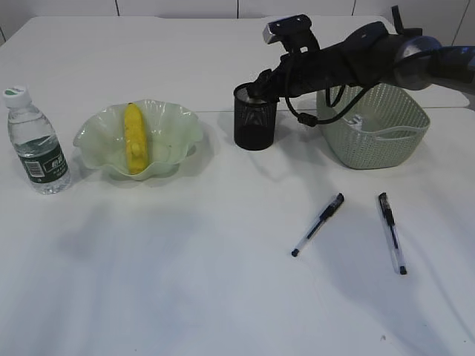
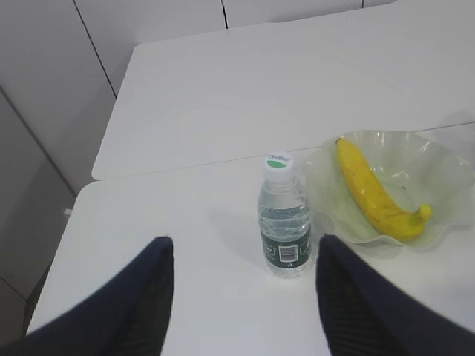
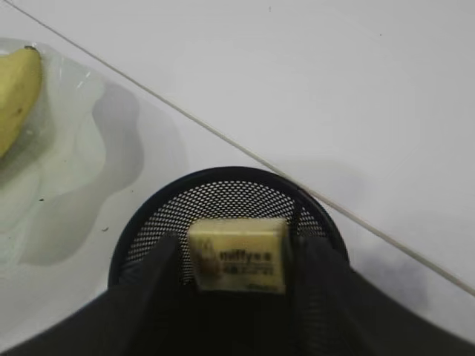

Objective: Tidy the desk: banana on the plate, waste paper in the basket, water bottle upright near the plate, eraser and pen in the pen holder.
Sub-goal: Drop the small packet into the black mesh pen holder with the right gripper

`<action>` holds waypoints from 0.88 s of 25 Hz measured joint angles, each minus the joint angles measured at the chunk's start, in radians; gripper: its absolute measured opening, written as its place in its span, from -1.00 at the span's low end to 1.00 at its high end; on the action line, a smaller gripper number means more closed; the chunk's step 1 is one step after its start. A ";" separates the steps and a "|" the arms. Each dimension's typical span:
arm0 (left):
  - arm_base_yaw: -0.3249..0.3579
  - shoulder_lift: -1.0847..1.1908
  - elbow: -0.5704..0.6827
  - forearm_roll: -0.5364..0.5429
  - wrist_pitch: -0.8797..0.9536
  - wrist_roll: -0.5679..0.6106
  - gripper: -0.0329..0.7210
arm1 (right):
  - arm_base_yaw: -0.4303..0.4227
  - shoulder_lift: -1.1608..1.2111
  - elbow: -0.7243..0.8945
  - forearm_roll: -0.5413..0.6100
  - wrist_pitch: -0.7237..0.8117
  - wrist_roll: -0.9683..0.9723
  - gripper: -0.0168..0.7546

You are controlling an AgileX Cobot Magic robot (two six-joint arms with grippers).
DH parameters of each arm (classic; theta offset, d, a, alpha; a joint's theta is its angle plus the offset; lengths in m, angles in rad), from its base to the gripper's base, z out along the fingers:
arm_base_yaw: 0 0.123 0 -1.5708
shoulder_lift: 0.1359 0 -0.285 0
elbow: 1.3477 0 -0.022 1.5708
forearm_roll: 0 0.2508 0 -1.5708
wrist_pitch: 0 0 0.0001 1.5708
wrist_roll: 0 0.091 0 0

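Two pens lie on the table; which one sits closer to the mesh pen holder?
The left pen, lying slanted with its black cap end pointing up toward the basket. The other pen lies farther right, in front of the basket.

pen holder (image 1: 254, 119) — black metal mesh; plate (image 1: 178, 132) — glossy, perhaps glass; table (image 1: 148, 282) — matt white

Banana (image 1: 134, 138) yellow, plate (image 1: 89, 137) translucent pale green. Bottle (image 1: 37, 144) clear, white-green cap, dark green label. Holder (image 1: 254, 119) black mesh; eraser (image 3: 237, 254) cream with dark print. Basket (image 1: 378, 141) grey-green, woven pattern. Two pens (image 1: 318, 224) (image 1: 392, 233) clear with black caps. Table (image 1: 185, 282) white.
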 joint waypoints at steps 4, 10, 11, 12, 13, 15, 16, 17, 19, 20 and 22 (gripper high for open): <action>0.000 0.000 0.000 0.000 0.000 0.000 0.23 | 0.000 0.000 0.000 0.016 -0.013 0.000 0.14; 0.000 0.000 0.000 0.000 0.000 0.000 0.22 | 0.000 0.000 0.000 0.018 -0.019 0.000 0.16; 0.000 0.000 0.000 0.000 0.000 0.000 0.22 | 0.000 0.000 -0.002 0.018 -0.014 0.000 0.16; 0.000 0.000 0.000 0.000 0.000 0.000 0.22 | 0.000 0.000 -0.008 0.018 -0.007 0.000 0.16; 0.000 0.000 0.000 0.000 0.000 0.000 0.22 | 0.000 -0.002 -0.016 0.018 -0.001 0.000 0.16; 0.000 0.000 0.000 0.000 0.000 0.000 0.22 | 0.000 -0.012 -0.042 0.018 0.010 0.007 0.16; 0.000 0.000 0.000 0.000 0.000 0.000 0.22 | 0.000 -0.017 -0.056 0.018 0.012 0.014 0.16; 0.000 0.000 0.000 0.000 0.000 0.000 0.22 | 0.000 -0.024 -0.072 0.018 0.014 0.024 0.16; 0.000 0.000 0.000 0.000 0.000 0.000 0.22 | -0.001 -0.043 -0.096 0.013 0.023 0.040 0.16; 0.000 0.000 0.000 0.000 0.000 0.000 0.22 | -0.001 -0.049 -0.103 0.000 0.028 0.048 0.16; 0.000 0.000 0.000 0.000 0.000 0.000 0.22 | -0.001 -0.072 -0.106 -0.051 0.044 0.087 0.16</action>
